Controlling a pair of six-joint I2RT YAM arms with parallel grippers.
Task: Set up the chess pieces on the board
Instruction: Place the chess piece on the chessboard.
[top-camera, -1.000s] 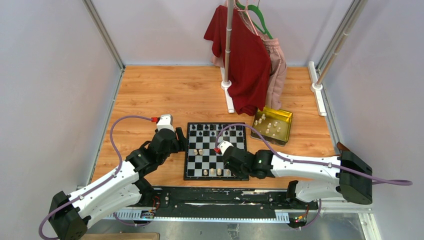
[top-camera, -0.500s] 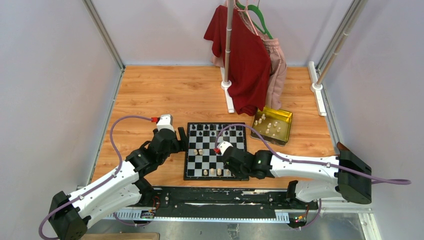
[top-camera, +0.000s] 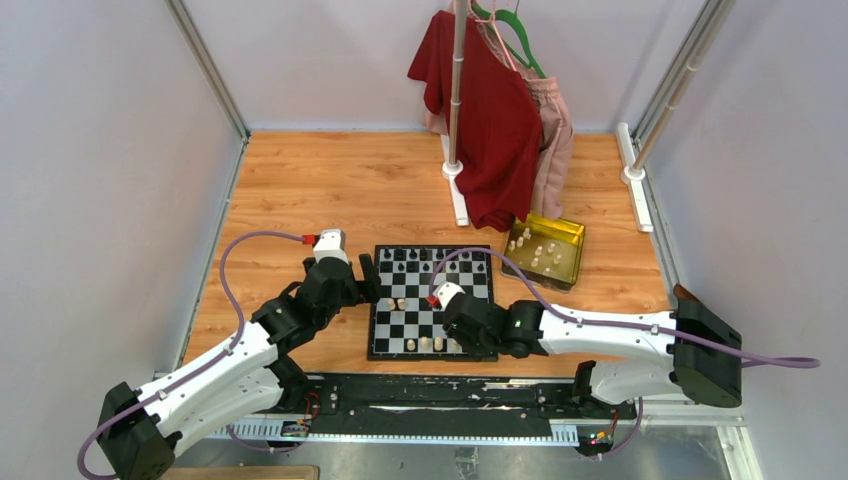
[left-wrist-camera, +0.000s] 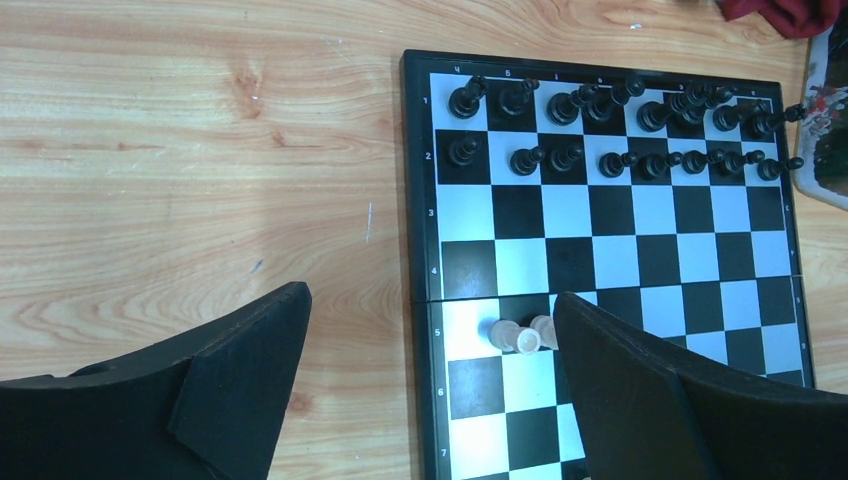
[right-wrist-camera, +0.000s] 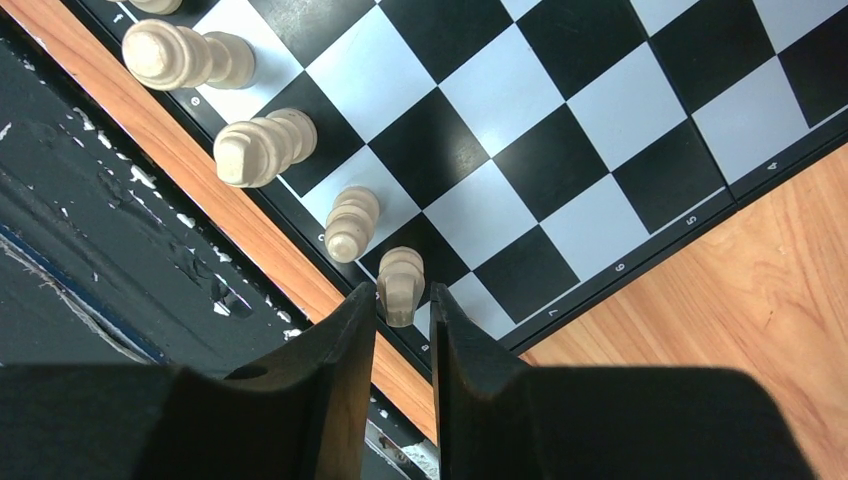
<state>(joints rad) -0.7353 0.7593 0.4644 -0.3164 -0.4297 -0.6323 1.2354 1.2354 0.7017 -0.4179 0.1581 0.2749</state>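
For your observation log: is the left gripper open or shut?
Open: the left gripper shows fingers far apart in its wrist view, gripping nothing.

Small white numerals are printed on the thin black border (left-wrist-camera: 426, 240) of the board (left-wrist-camera: 620, 265). In the left wrist view, 1, 2, 3, 4, 5, 6 and 7 can be read down its left edge, one beside each row. Fainter marks along the top edge are too small to be made out. In the right wrist view, 4, 5, 6 and 7 are seen, tilted, on the edge next to the bare wood. No other writing can be read.
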